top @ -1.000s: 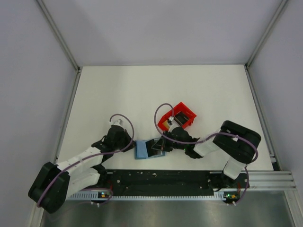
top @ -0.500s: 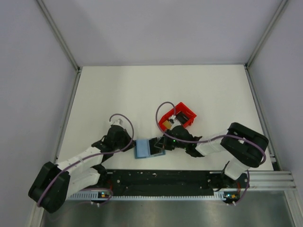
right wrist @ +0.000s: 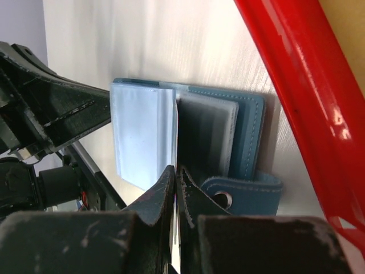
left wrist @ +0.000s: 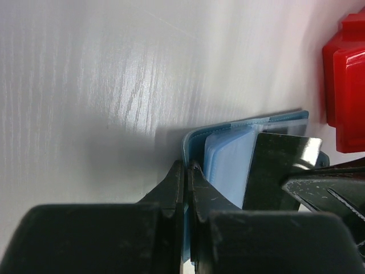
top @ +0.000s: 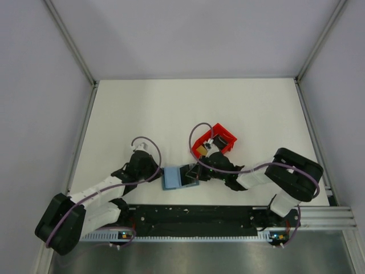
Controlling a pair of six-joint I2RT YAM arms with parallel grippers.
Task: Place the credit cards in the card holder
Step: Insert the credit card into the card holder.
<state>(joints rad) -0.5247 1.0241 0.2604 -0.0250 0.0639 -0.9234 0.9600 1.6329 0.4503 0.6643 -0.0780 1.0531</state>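
The card holder (top: pixel 175 178) lies open on the white desk (top: pixel 171 108), close to the front edge and between the two arms. The left arm (top: pixel 94 194) reaches in from the left and the right arm (top: pixel 274 174) bends in from the right, so that both wrists meet at the holder. Just behind it and to the right stands a red bin (top: pixel 226 136), set askew to the desk's edges. Its near corner is just beside the holder, and I cannot tell whether the two touch.

The holder is a teal-blue folding wallet with its cover spread flat. Its pocket leaves (right wrist: pixel 140 134) are fanned upward, pale and shiny on the left and greyer on the right. The left pincer (left wrist: pixel 185 171) is closed on the left edge of the cover, with a strip of blue showing between its fingers.

The right pincer (right wrist: pixel 175 174) is closed too, gripping a black card (left wrist: pixel 278 171). The card stands on end among the pocket leaves with a glare across its upper corner. Its lower end is hidden behind the left pincer in the left wrist view. From the right wrist it shows only edge-on, as a thin pale line between the fingers.

A gold card (right wrist: pixel 348 34) lies inside the red bin. A short teal strap (right wrist: pixel 251 185) with a metal stud (right wrist: pixel 223 199) sticks out from the holder's right side, flat on the desk.
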